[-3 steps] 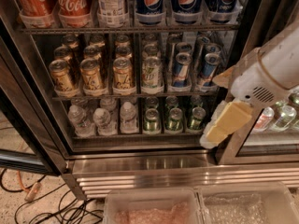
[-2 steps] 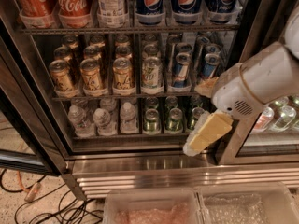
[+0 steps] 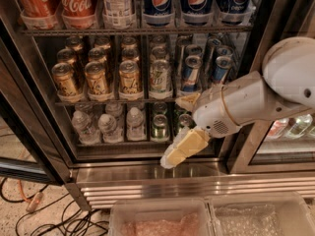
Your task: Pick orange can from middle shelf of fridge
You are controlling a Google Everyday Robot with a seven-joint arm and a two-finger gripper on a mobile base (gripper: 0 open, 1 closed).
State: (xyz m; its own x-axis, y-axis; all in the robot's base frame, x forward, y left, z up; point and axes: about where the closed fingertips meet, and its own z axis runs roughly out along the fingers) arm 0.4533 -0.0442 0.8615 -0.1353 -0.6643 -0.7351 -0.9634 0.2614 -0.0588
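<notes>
The fridge stands with its door open, dark frame and ribbed steel base. Its middle shelf is a wire rack with rows of small cans. Three rows of orange cans fill its left part, with the front ones at the left, middle and right. Right of them stand a pale green-white can and blue-and-silver cans. My gripper hangs on the white arm coming in from the right. It is open and empty, in front of the lower shelf, below and right of the orange cans.
Cola cans and Pepsi cans stand on the top rack. Water bottles and green cans fill the lower rack. Cables lie on the floor at left. Two clear plastic bins sit at the bottom edge.
My gripper and arm have moved left and down across the front of the fridge, from its right edge to in front of the lower shelf. The cans have not moved.
</notes>
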